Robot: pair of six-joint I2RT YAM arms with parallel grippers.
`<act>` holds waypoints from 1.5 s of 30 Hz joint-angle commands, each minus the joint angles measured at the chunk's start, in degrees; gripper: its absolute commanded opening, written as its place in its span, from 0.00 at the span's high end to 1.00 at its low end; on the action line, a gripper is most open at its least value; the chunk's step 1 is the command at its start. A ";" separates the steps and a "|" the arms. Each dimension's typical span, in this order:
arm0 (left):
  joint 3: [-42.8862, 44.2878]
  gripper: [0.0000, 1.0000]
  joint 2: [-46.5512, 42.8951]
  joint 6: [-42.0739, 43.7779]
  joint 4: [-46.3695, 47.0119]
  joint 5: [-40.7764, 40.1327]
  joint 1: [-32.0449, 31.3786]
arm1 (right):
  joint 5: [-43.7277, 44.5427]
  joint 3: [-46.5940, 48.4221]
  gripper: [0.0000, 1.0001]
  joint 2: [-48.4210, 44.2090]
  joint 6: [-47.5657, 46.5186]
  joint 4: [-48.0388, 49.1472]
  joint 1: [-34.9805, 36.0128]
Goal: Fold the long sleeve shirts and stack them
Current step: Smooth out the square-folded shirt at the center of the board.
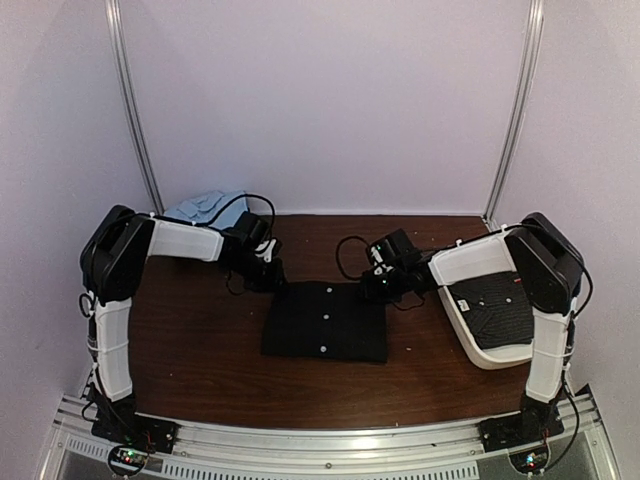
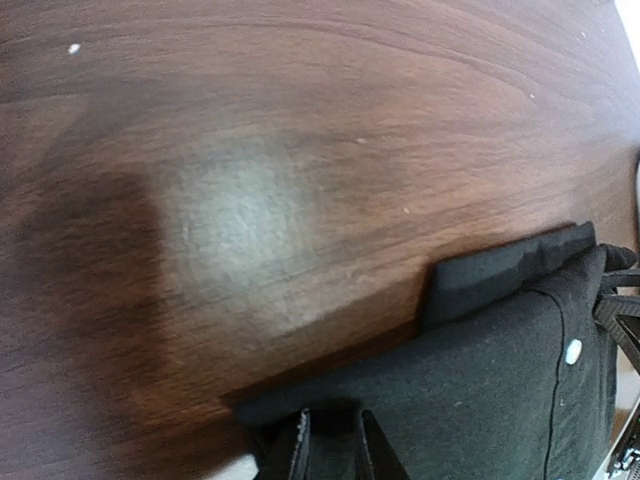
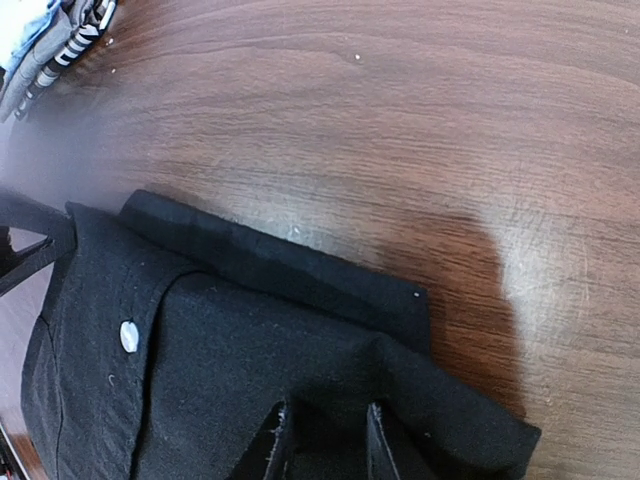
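Note:
A plain black long sleeve shirt [image 1: 325,320] with small white buttons lies folded into a rectangle at the middle of the table. My left gripper [image 1: 268,275] sits at its far left corner. In the left wrist view its fingers [image 2: 333,415] are close together with the black cloth [image 2: 480,370] between them. My right gripper [image 1: 378,285] sits at the far right corner. In the right wrist view it [image 3: 325,410] pinches a raised ridge of the cloth [image 3: 230,350]. A second dark shirt with pale dots [image 1: 497,305] lies in a white bin.
The white bin [image 1: 490,358] stands at the right edge under my right arm. A light blue cloth [image 1: 205,207] lies at the back left, also seen in the right wrist view [image 3: 40,40]. Brown table [image 1: 200,340] surrounds the shirt; walls stand close behind.

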 commanded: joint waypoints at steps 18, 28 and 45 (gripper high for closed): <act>2.39 0.83 1.04 1.74 -2.71 -3.86 1.47 | -7.00 -2.89 0.68 -2.89 2.18 4.25 -8.70; 2.64 0.83 -1.70 2.10 -3.51 -3.09 1.47 | -1.51 0.56 0.68 -4.28 -0.56 -0.79 -9.09; -4.48 0.78 -8.89 -1.60 -0.74 5.65 1.39 | 1.88 -0.35 0.71 -0.10 -2.86 -2.65 -11.27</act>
